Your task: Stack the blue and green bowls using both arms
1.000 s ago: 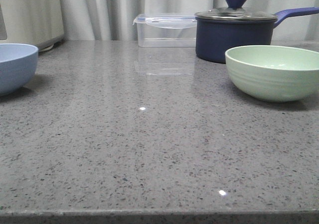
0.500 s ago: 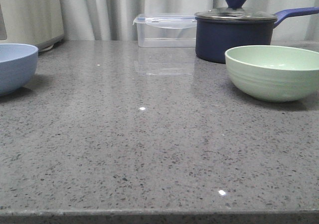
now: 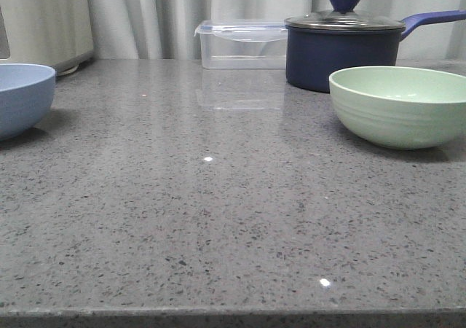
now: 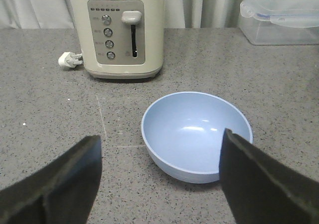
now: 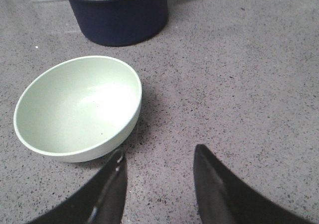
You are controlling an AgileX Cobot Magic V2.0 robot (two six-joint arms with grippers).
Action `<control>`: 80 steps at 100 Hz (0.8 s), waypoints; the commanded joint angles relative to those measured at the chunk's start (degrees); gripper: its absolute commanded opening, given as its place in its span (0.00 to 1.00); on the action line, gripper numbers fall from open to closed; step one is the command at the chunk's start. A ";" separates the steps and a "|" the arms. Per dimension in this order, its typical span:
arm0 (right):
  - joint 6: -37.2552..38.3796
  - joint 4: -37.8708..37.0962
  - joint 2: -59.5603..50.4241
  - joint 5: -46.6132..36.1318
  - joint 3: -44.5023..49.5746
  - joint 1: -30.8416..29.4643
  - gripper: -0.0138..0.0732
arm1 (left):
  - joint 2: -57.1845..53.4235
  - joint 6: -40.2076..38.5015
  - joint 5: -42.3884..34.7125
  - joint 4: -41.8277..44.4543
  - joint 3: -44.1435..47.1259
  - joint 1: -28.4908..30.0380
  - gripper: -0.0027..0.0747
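The pale blue bowl (image 3: 22, 98) stands upright at the counter's left edge in the front view, and the mint-green bowl (image 3: 400, 106) stands upright at the right. Neither arm shows in the front view. In the left wrist view the blue bowl (image 4: 197, 134) is empty, and my left gripper (image 4: 159, 147) is open above the counter just short of it, one finger overlapping the bowl's near rim. In the right wrist view the green bowl (image 5: 77, 107) is empty, and my right gripper (image 5: 158, 157) is open, empty and over bare counter beside it.
A dark navy lidded saucepan (image 3: 342, 47) stands just behind the green bowl. A clear plastic container (image 3: 240, 44) is at the back centre. A cream toaster (image 4: 117, 30) with a loose plug (image 4: 70, 59) stands behind the blue bowl. Curtains hang behind the counter.
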 commanded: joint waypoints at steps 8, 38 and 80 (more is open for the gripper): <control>-0.41 -0.31 7.71 -0.05 -7.32 -0.17 0.55 | 0.74 -0.15 -4.54 -0.27 -1.99 0.39 0.67; -0.41 0.44 25.86 7.13 -21.31 -0.17 0.55 | 0.74 -0.15 -4.54 -0.27 -1.99 0.39 0.67; -0.81 4.93 46.62 18.28 -37.76 -0.17 0.55 | 0.74 -0.15 -4.43 -0.27 -1.99 0.39 0.67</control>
